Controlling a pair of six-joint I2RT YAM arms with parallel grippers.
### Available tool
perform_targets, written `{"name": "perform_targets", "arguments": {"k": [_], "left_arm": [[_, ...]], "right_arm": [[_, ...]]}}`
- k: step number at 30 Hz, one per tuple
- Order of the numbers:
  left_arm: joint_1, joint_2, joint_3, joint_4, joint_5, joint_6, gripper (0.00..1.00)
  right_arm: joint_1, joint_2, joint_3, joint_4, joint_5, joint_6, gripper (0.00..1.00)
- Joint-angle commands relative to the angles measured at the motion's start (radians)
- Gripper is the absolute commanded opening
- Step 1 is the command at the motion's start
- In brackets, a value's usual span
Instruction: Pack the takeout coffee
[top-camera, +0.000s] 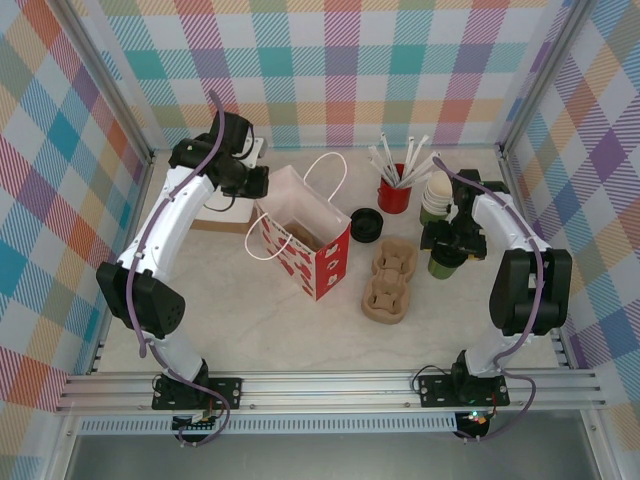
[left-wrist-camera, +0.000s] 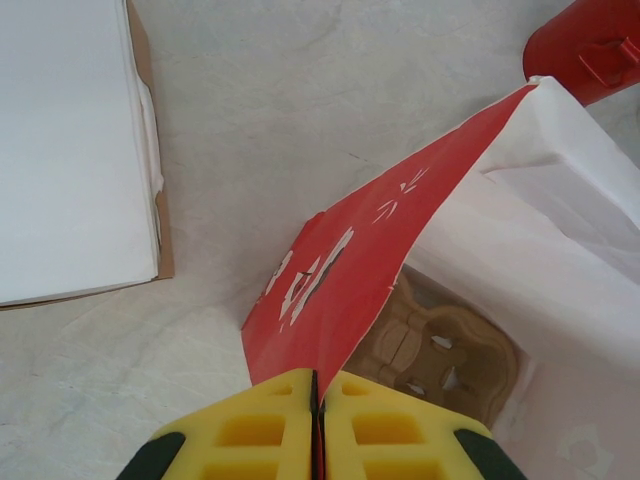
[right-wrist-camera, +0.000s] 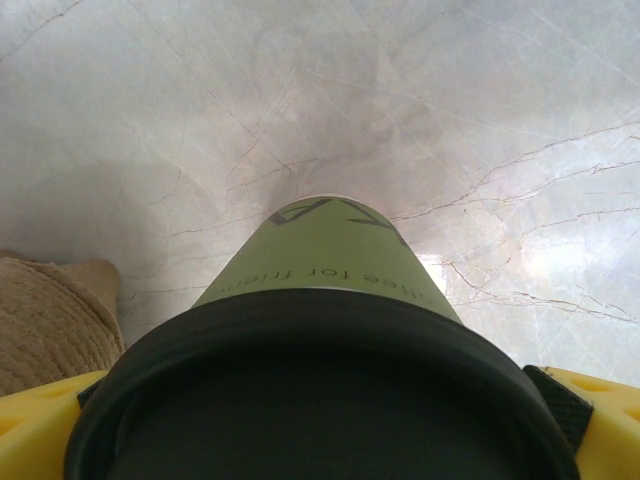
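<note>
Black-lidded takeout coffee (right-wrist-camera: 330, 260) stands inside your right claw (right-wrist-camera: 320, 415), fingers spread to either side (clamped or not, can't tell); at ten o'clock, your left claw (left-wrist-camera: 316, 425) pinches the red bag (left-wrist-camera: 370, 250) by its rim, pulp carrier (left-wrist-camera: 440, 355) inside.

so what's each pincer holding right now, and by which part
Left pincer is shut on the red bag at its top rim. Right pincer flanks the coffee cup at its lid; grip cannot be told.

Cup (right-wrist-camera: 325, 255) lid (right-wrist-camera: 310, 400) cut off at bottom edge; my right fingers (right-wrist-camera: 605, 425) cropped to corners. Carrier (left-wrist-camera: 440, 355) half hidden by bag (left-wrist-camera: 370, 240) wall. Box (left-wrist-camera: 70, 140) cropped left.
</note>
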Motion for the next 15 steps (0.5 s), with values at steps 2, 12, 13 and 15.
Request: {"name": "perform_targets", "arguments": {"k": [2, 12, 13, 15], "left_arm": [[0.009, -0.019, -0.015, 0.006, 0.021, 0.010, 0.09], [0.009, -0.022, -0.014, 0.002, 0.020, 0.010, 0.09], [0.009, -0.021, -0.014, 0.004, 0.019, 0.010, 0.09], [0.009, -0.022, -0.015, 0.003, 0.020, 0.010, 0.08]], "right_arm": [[-0.007, 0.014, 0.007, -0.013, -0.004, -0.020, 1.00], [-0.007, 0.020, -0.006, -0.016, -0.027, -0.019, 1.00], [-0.007, 0.019, -0.006, -0.018, -0.028, -0.019, 0.99], [-0.009, 0.022, -0.006, -0.022, -0.027, -0.020, 0.97]]}}
